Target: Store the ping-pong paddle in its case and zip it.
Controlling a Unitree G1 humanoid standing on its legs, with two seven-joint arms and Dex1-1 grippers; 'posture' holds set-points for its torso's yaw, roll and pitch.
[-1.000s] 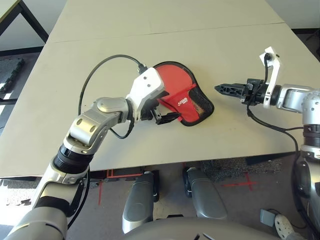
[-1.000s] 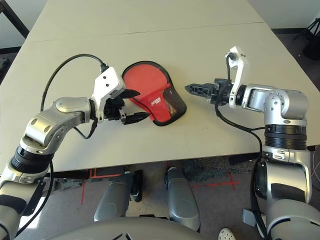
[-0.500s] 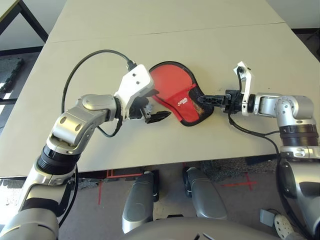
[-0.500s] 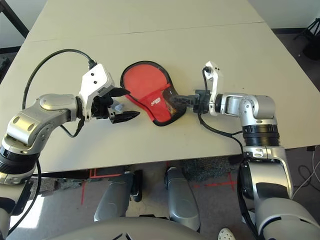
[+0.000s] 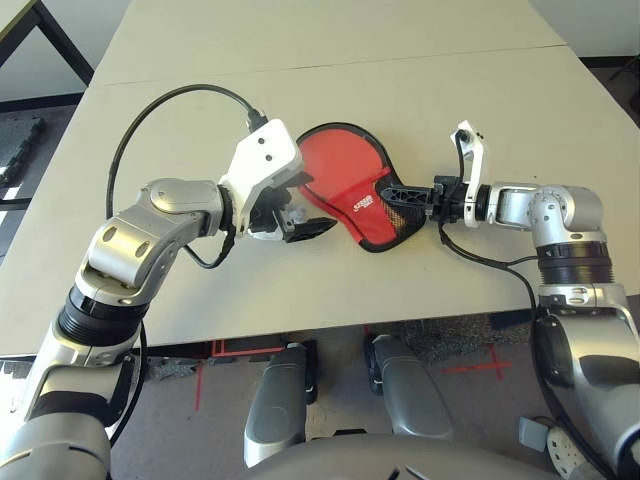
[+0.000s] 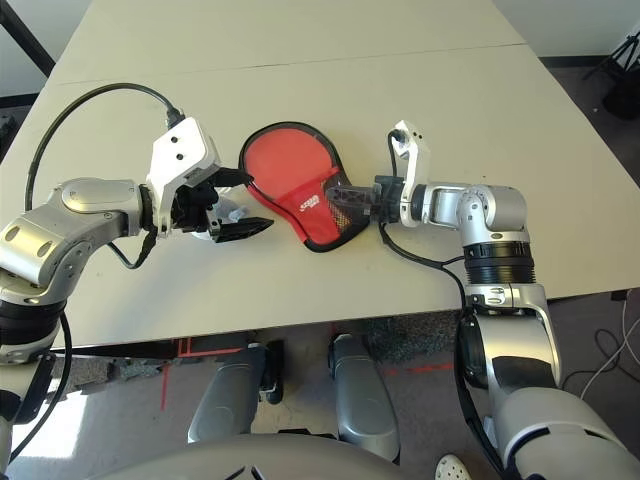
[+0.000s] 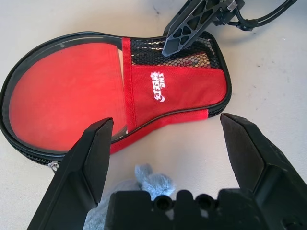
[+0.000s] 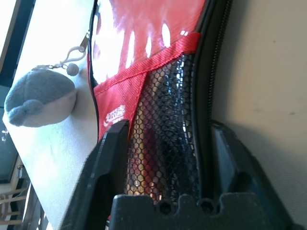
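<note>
The right gripper (image 5: 398, 192) pinches the mesh-pocket end of the red, black-piped, paddle-shaped soft case (image 5: 345, 180), which lies flat on the beige table (image 5: 330, 90) between both grippers. The left gripper (image 5: 300, 222) hovers spread wide, holding nothing, beside the case's round end. A shallow pinch could slip off the mesh or drag the case sideways; its long axis runs from the right gripper's tips towards the back left of the table, round end leading.

The right gripper (image 5: 398, 192), well apart from the case (image 5: 350, 178) a second ago, now reaches across the table (image 5: 480, 90) to the case's mesh end, its fingers (image 8: 112, 158) straddling the mesh pocket and zip edge. The left gripper (image 5: 300, 215) stands farther out from the case than before, jaws wide apart.
</note>
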